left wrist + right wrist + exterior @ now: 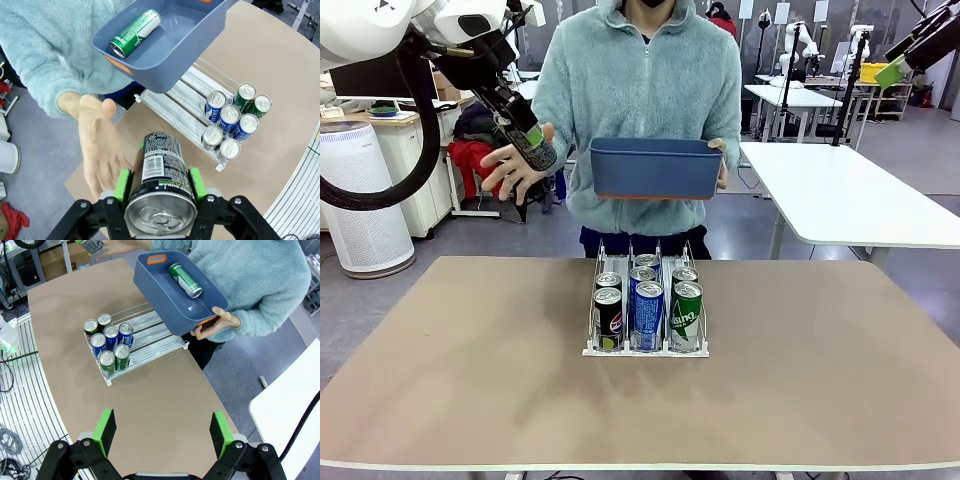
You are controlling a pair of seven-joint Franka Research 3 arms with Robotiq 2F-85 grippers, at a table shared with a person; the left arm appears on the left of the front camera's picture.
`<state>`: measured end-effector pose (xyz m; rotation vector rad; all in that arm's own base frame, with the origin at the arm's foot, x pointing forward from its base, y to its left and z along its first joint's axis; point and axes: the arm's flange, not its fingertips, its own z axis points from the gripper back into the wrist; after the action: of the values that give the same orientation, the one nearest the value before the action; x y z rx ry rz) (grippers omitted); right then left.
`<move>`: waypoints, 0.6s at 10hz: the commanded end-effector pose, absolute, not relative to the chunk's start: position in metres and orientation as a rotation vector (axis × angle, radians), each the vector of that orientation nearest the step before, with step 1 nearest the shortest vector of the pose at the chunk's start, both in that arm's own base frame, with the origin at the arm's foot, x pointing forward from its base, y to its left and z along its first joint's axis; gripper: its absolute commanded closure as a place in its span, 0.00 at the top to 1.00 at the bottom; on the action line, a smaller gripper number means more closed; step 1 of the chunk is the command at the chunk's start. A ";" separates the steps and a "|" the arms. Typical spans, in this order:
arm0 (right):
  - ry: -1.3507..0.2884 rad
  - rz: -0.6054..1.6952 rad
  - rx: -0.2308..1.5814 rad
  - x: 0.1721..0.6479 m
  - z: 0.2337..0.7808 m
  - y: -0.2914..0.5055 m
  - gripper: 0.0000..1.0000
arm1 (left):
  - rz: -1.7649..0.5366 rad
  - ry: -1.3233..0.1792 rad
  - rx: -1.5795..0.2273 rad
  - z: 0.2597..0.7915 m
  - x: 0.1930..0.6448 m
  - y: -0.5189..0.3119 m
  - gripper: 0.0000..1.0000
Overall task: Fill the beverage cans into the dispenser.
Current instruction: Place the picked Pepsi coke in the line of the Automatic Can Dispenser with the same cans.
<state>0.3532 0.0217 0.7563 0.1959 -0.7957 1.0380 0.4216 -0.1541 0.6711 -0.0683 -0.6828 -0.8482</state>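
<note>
- Left claw point(159, 181): you have it clamped by its green pads on a black slim aluminium can point(160, 162), silver top toward the wrist camera. It is held in the air off the counter's far left corner.
- Person's open hand point(100, 150): palm spread just beside the gripped can; you cannot tell whether they touch.
- Right claw point(163, 432): your jaws stand wide apart and grip nothing, high above the tan counter point(165, 390).
- White wire-and-plastic dispenser rack point(645, 351): three lanes, at the middle of the counter.
- Stock in the rack, all upright and bunched at your end: two black cans point(608, 318) in the left lane, three blue-and-white cans point(648, 315) in the middle lane, two green cans point(686, 315) in the right lane. The far half of each lane is bare.
- Blue-grey rectangular plastic bin point(165, 305) with orange handles: held up by the person's other hand point(220, 320) above the rack's far end.
- One green can with white lettering point(185, 281): lying on its side inside the bin.
</note>
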 end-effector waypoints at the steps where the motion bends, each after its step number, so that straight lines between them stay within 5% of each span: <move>1: -0.802 1.036 0.192 0.354 0.755 0.022 1.00 | -0.842 -0.689 -0.069 0.672 0.422 -0.151 0.00; 4: -0.802 1.036 0.192 0.354 0.755 0.022 1.00 | -0.842 -0.689 -0.069 0.672 0.422 -0.151 0.00; 5: -0.802 1.036 0.192 0.354 0.755 0.022 1.00 | -0.848 -0.683 -0.068 0.671 0.422 -0.154 0.58; 6: -0.802 1.036 0.192 0.354 0.755 0.022 1.00 | -0.779 -0.680 -0.048 0.666 0.418 -0.161 0.58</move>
<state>0.3532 0.0217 0.7563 0.1959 -0.7957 1.0379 0.4210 -0.1565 0.6691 -0.0705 -0.6768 -0.8308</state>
